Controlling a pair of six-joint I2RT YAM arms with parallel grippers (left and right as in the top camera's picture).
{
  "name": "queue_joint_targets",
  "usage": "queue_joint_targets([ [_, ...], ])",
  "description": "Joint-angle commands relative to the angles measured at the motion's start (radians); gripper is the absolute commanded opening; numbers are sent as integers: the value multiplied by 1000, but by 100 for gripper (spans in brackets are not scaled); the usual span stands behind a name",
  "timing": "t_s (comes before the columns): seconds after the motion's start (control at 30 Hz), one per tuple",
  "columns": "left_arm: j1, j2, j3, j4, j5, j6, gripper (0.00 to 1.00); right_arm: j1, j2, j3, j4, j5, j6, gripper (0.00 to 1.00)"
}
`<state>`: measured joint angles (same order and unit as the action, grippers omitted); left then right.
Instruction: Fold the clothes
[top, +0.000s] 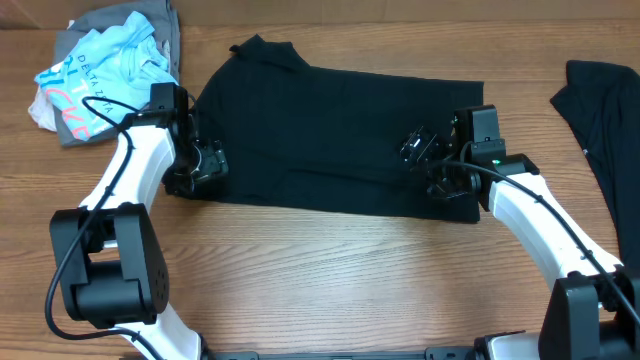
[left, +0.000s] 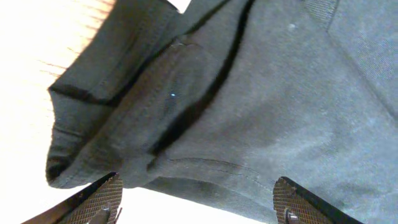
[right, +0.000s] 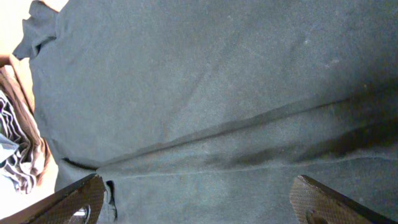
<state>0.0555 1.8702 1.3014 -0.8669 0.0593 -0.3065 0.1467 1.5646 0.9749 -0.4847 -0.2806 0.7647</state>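
Observation:
A black T-shirt (top: 320, 130) lies flat across the middle of the wooden table, partly folded into a long band. My left gripper (top: 207, 160) is open over its left edge near the front corner; the left wrist view shows its folded hem and sleeve (left: 205, 106) between the open fingers (left: 198, 205). My right gripper (top: 425, 160) is open over the shirt's right part; the right wrist view shows flat black fabric with a fold line (right: 205, 124) between the spread fingers (right: 199, 205). Neither gripper holds cloth.
A heap of garments with a light blue printed shirt (top: 100, 70) on grey cloth lies at the back left. Another black garment (top: 605, 120) lies at the right edge. Bare wood table (top: 330, 270) runs along the front.

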Motion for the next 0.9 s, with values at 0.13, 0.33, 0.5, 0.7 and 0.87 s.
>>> queue_joint_targets([
  [0.13,-11,26,22,3,12,38,79,5,3,-3,5,11,-10,100],
  [0.33,-10,89,22,12,19,39,77,5,3,-3,5,17,-10,100],
  [0.5,-10,105,23,24,19,38,72,5,3,-3,5,37,-10,100],
  [0.7,-10,104,32,27,30,38,51,5,3,-3,9,45,-10,100],
  [0.87,-10,104,47,26,50,38,38,5,3,-3,9,45,-10,100],
])
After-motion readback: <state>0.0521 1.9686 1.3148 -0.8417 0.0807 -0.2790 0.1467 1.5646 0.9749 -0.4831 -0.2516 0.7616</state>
